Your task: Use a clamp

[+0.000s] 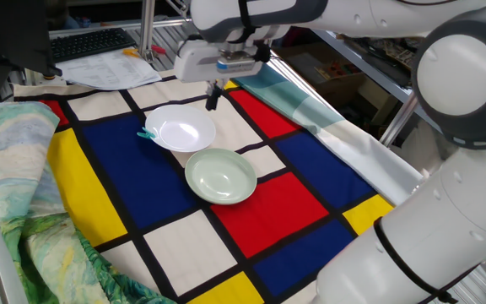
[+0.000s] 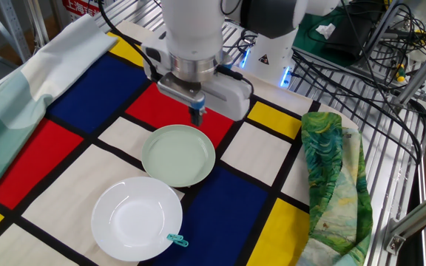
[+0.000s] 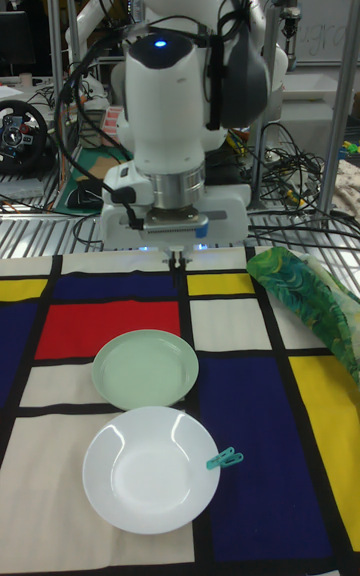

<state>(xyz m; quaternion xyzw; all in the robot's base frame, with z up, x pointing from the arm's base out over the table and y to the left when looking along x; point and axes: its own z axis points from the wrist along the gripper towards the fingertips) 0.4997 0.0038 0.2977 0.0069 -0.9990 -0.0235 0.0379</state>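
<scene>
The clamp (image 2: 176, 240) is a small teal clip on the rim of the white bowl (image 2: 135, 219), also seen as the clamp (image 1: 148, 133) and the clamp (image 3: 225, 459). My gripper (image 2: 196, 117) hangs above the cloth just behind the pale green bowl (image 2: 178, 154), well away from the clamp. Its fingers are pressed together with nothing between them. From the first side my gripper (image 1: 213, 98) sits past the far rim of the white bowl (image 1: 180, 127). In the tall view my gripper (image 3: 178, 263) points down behind the green bowl (image 3: 145, 367).
A checked cloth (image 2: 72, 89) of red, blue, yellow and white covers the table. A green patterned cloth (image 2: 331, 177) lies bunched at one edge, a pale striped cloth (image 2: 21, 81) at the opposite edge. Cables and metal racks (image 2: 361, 44) ring the table.
</scene>
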